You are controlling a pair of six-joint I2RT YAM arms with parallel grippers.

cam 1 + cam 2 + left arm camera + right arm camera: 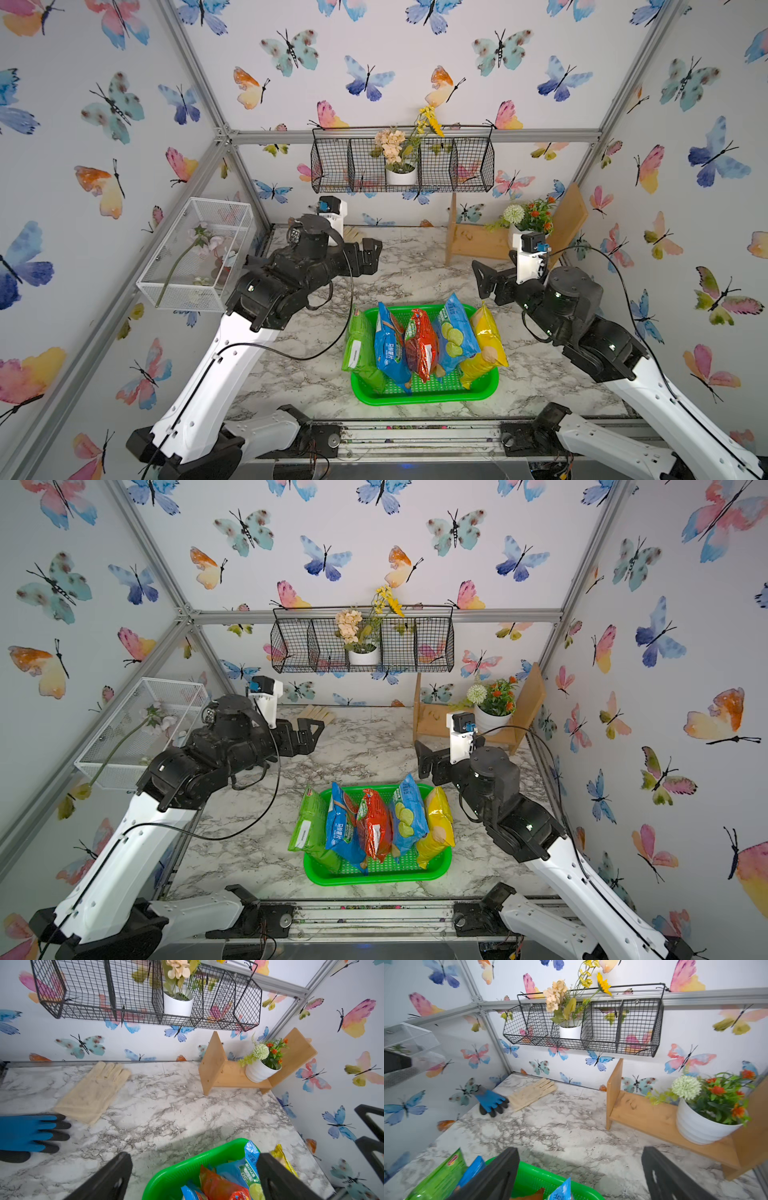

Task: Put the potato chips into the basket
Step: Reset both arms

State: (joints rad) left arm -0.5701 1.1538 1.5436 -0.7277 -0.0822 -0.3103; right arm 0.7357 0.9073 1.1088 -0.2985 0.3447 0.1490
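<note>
Potato chips fill the green basket, five bags standing on edge in a row: green, blue, red, blue, yellow. Neither tool touches them. The left tool hangs released above the tabletop, beyond the basket's far left corner, its jaws spread wide with nothing between. The right tool is also spread and empty, just beyond the far right corner.

The basket sits near the front edge of the grey-veined white marble tabletop, and the two outer bags lean over its short sides. Toward the back left corner a blue glove and a beige glove lie just beside each other. At back right a wooden shelf holds a white flowerpot. A black wire basket hangs on the back wall and a white mesh box on the left wall. Butterfly wallpaper covers the walls, framed by aluminium rails.
</note>
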